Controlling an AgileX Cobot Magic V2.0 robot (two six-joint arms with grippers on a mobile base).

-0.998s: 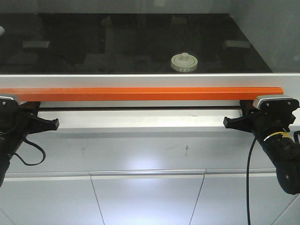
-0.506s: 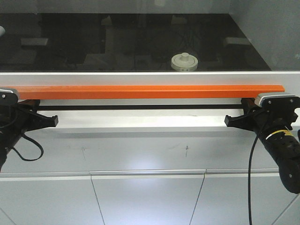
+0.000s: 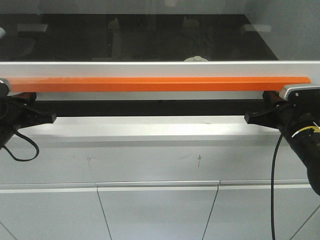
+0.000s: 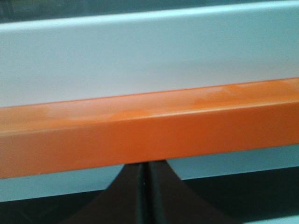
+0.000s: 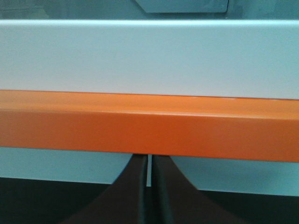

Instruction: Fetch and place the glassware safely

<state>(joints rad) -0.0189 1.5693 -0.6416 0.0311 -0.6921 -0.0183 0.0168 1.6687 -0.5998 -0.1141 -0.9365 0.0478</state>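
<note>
The glassware is nearly hidden: only the top of its cream-white lid (image 3: 198, 59) peeks over the white sash frame (image 3: 150, 68), on the dark worktop behind. A long orange bar (image 3: 160, 83) runs along that frame. My left gripper (image 3: 50, 118) is shut, and its black tip sits just below the bar's left end. My right gripper (image 3: 248, 118) is shut below the bar's right end. In the left wrist view the left gripper (image 4: 148, 170) meets the underside of the orange bar (image 4: 149, 135). In the right wrist view the right gripper (image 5: 149, 163) touches the bar (image 5: 149, 126) the same way.
Behind the sash a dark glossy worktop (image 3: 125, 40) reaches back to a grey wall. A white ledge (image 3: 150, 127) lies below the bar, with white cabinet fronts (image 3: 155, 210) under it. Black cables (image 3: 274, 190) hang from the right arm.
The orange bar and white sash frame have risen, and both grippers have risen with them. The frame now covers most of the lidded jar, whose lid was in full view before.
</note>
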